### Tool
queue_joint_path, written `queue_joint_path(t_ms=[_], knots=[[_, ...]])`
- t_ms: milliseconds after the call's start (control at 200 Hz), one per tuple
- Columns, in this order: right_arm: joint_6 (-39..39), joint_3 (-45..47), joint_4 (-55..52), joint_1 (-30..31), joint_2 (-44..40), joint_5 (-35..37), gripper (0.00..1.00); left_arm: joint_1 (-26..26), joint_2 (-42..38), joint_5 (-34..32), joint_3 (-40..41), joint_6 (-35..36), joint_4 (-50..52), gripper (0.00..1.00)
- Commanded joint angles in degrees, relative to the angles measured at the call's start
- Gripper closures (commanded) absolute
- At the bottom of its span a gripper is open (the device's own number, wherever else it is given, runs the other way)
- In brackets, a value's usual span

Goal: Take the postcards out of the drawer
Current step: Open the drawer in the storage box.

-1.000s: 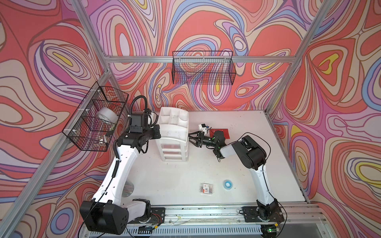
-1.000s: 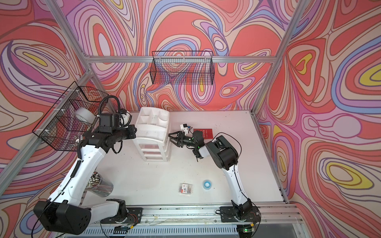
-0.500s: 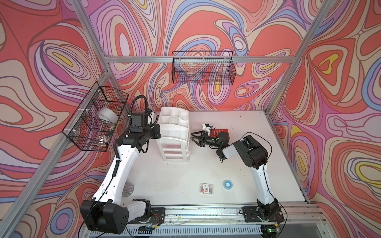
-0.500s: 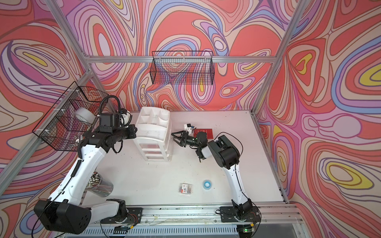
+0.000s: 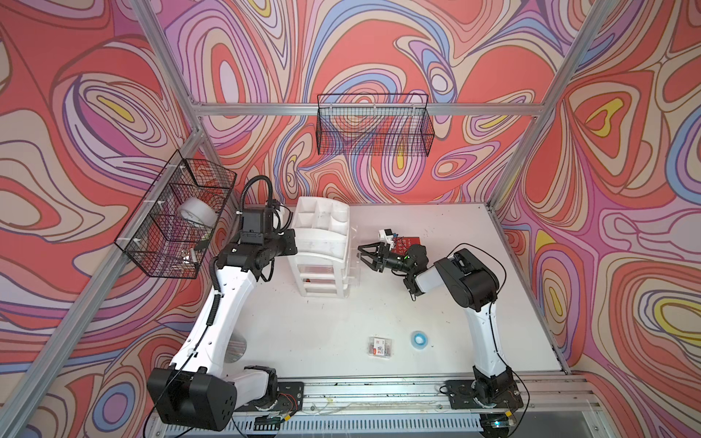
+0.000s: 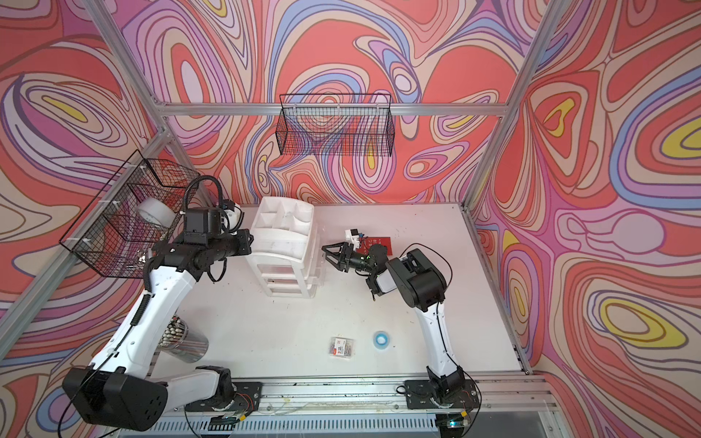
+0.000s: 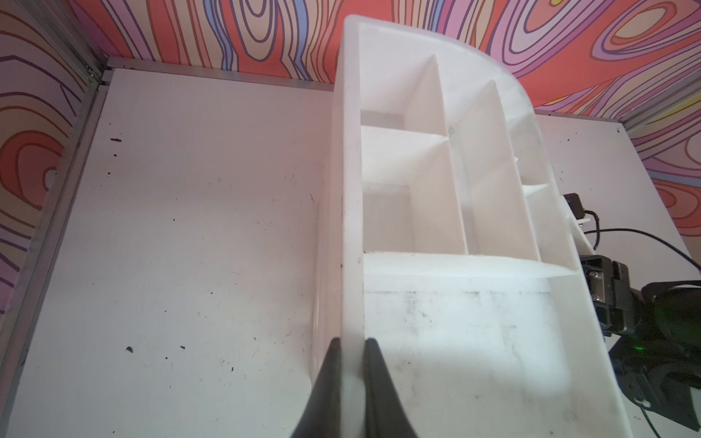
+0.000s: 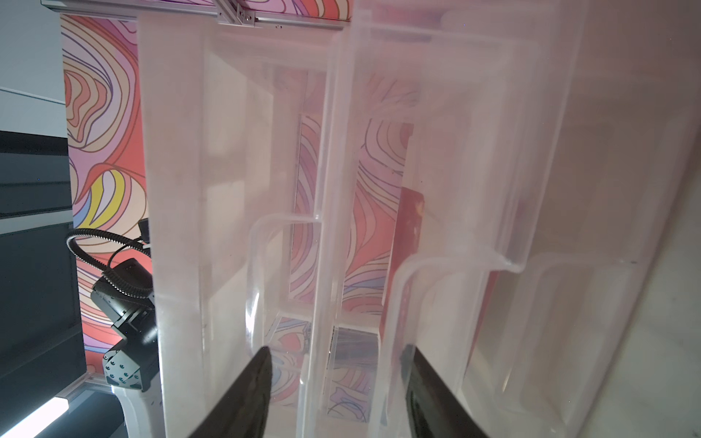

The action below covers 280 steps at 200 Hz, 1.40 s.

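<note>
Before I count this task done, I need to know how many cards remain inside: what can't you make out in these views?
Red card in the clear drawer, right wrist view: edge-on behind cloudy plastic; one or several, cannot tell.
Postcard on the table, both top views: partly covered by the right arm; lettering too small.
Metal cup, a top view: half under the left arm; contents too small.

**A:** Where do your two top views sit?

**B:** High over the front rail (image 5: 379,390), side by side, looking down toward the back wall (image 5: 379,57). Both top views give you the whole table (image 5: 322,333) and the white drawer unit (image 6: 282,246).

**A:** And your wrist views?

**B:** Left looks along the left gripper (image 7: 352,343), close over that unit's top. Right sits almost against the clear drawers (image 8: 436,170). It's hazy there, so it's probably facing the unit's front.
</note>
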<state>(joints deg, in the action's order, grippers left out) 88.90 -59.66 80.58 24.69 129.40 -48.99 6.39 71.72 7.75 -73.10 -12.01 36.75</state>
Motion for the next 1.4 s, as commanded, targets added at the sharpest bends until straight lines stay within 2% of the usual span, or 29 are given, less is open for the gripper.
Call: queue_joint_path(t_ms=[0, 100, 260, 351, 751, 1132, 1397], knots=[[-1.41, 0.04, 4.45, -0.64, -2.94, -0.43, 0.44, -0.14, 1.67, -1.58, 1.03, 0.79, 4.72, 1.00], [-3.29, 0.13, 1.69, -0.64, -2.90, -0.75, 0.45, -0.15, 1.68, -1.49, 1.03, 0.69, 4.65, 1.00], [-11.79, 0.52, -11.25, -0.61, -6.14, -0.60, 0.49, -0.15, 1.66, -1.54, 1.21, 0.57, 4.55, 1.00], [-14.29, 0.53, -14.68, -0.61, -7.27, -0.58, 0.50, -0.15, 1.67, -1.46, 1.29, 0.42, 4.40, 1.00], [-14.32, 0.07, -15.34, -0.69, -6.79, -0.64, 0.58, -0.15, 1.01, -2.48, 1.47, -0.21, 4.03, 1.00], [-21.77, 0.66, -25.99, -0.67, -10.77, -0.36, 0.61, -0.15, -0.42, -5.25, 0.96, -0.34, 4.44, 1.00], [-22.10, 1.47, -27.29, -1.35, -11.37, -1.08, 0.62, -0.15, -2.37, -8.22, 1.03, -0.38, 4.47, 1.00]])
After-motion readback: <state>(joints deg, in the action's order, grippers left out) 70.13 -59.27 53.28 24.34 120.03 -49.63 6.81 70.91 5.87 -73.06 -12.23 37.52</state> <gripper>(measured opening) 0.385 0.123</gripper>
